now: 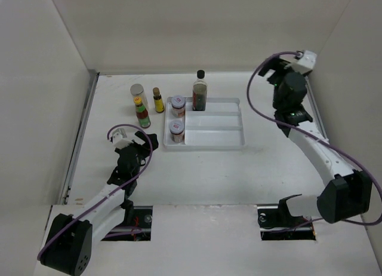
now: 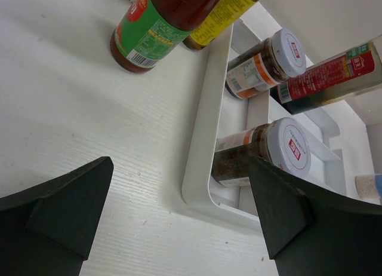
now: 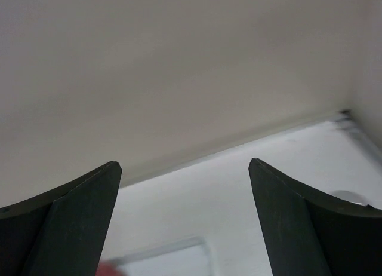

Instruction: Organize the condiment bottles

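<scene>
**A:** White plastic tray (image 1: 221,132), centre of the overhead view. What do we count as sorted?

**B:** Three items stand inside it: the upper white-lidded jar (image 1: 178,104) and the lower white-lidded jar (image 1: 176,131) in its left column, and the tall dark bottle (image 1: 200,92) at its upper edge. Left of the tray, on the table, we see the silver-lidded jar (image 1: 138,93), the yellow-capped bottle (image 1: 158,100) and the red-label bottle (image 1: 142,116).

**A:** And the pincers?

**B:** The left gripper (image 1: 149,142) has its jaws spread wide and holds nothing. It sits near the tray's lower-left corner, just below the red-label bottle but apart from it. The right gripper (image 3: 185,165) is raised at the upper right, jaws apart and empty, well away from every bottle.

**A:** Which step do we read here?

**B:** We judge it a reach between placements, with four items left to load. The next move calls for the right gripper to descend, straddle the container at the right of the table and close without tipping it.
</scene>
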